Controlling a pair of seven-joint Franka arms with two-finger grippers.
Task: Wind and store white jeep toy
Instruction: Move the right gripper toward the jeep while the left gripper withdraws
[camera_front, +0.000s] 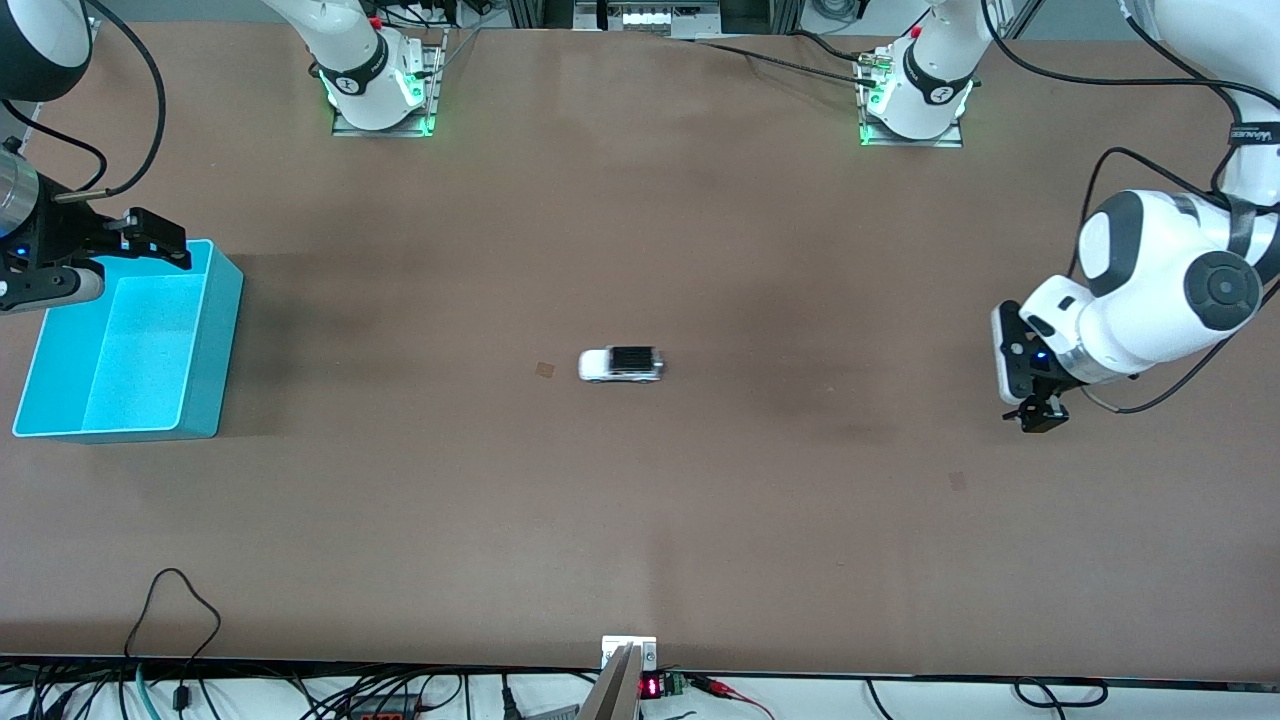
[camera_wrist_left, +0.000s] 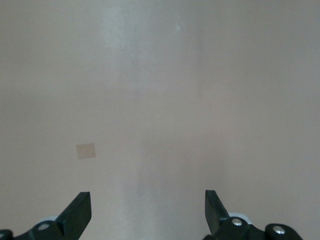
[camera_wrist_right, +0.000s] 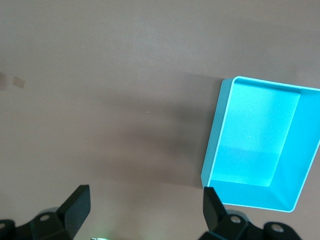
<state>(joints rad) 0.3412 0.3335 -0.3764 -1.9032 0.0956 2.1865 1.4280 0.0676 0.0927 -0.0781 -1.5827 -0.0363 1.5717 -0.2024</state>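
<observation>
White jeep toy (camera_front: 621, 364): front view, mid-bench, well apart from both sets of fingers.
Left gripper (camera_wrist_left: 147, 210): fingers apart over bare bench; I'd straddle the jeep's sides squarely.
Right gripper (camera_wrist_right: 146, 207): fingers apart, waiting beside turquoise bin (camera_wrist_right: 212, 140).

white jeep toy (camera_front: 621, 364): 1 | turquoise bin (camera_front: 200, 350): 1 | grippers: 2 — left gripper (camera_front: 1040, 413), right gripper (camera_front: 150, 238)
</observation>
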